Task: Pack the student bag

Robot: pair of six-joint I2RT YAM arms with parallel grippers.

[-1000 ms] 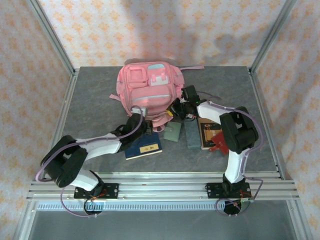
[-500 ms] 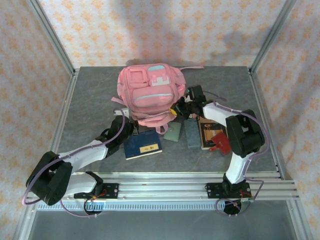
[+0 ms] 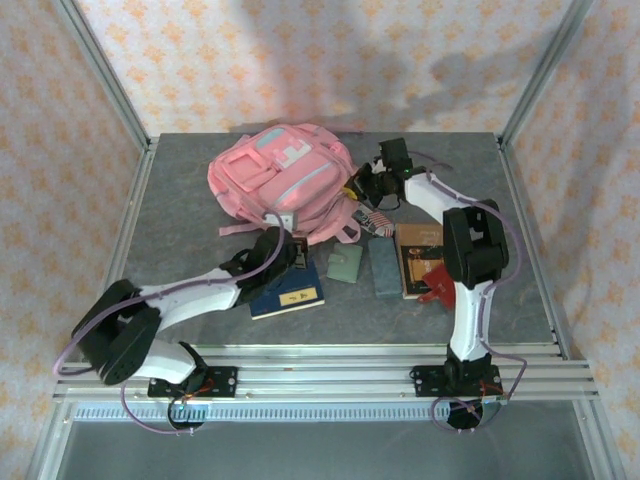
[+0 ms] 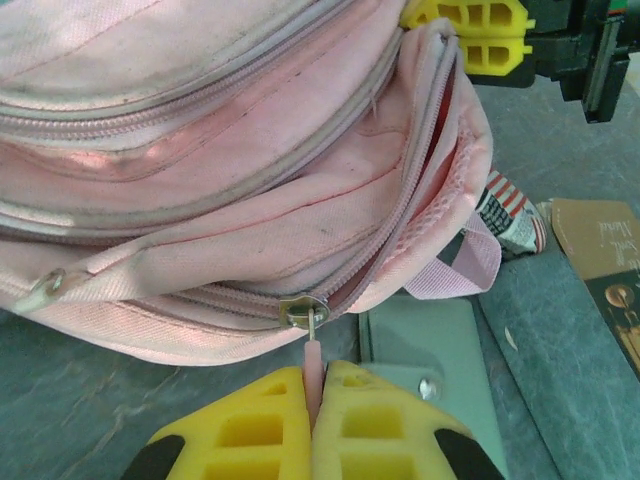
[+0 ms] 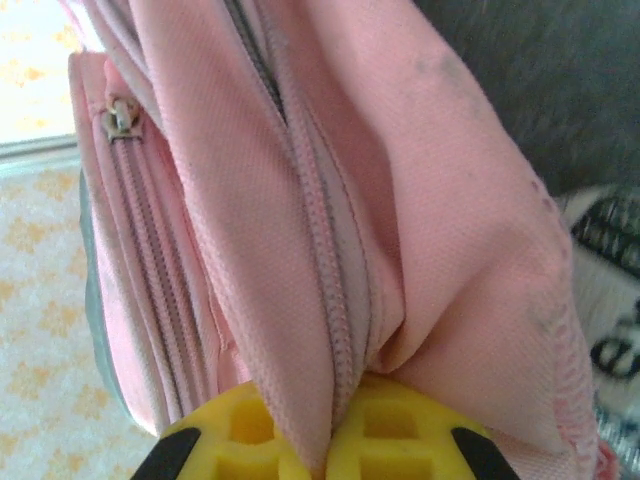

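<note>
The student bag, a big pink backpack, lies turned at the back of the table. My left gripper is at its near edge, shut on the pink zipper pull below the metal slider. Beyond the slider the zipper gapes up the bag's right side. My right gripper is at the bag's right edge, shut on a fold of pink fabric beside the zipper teeth. Its yellow fingers show at the top of the left wrist view.
Near the bag lie a blue book, a green case, a grey-blue slab, a brown book with a red item, and a striped tube. Frame posts stand at the table's corners.
The bag has swung so its far end points back-left. My right gripper has moved toward the back with the bag's edge. My left gripper stays on the zipper pull.
</note>
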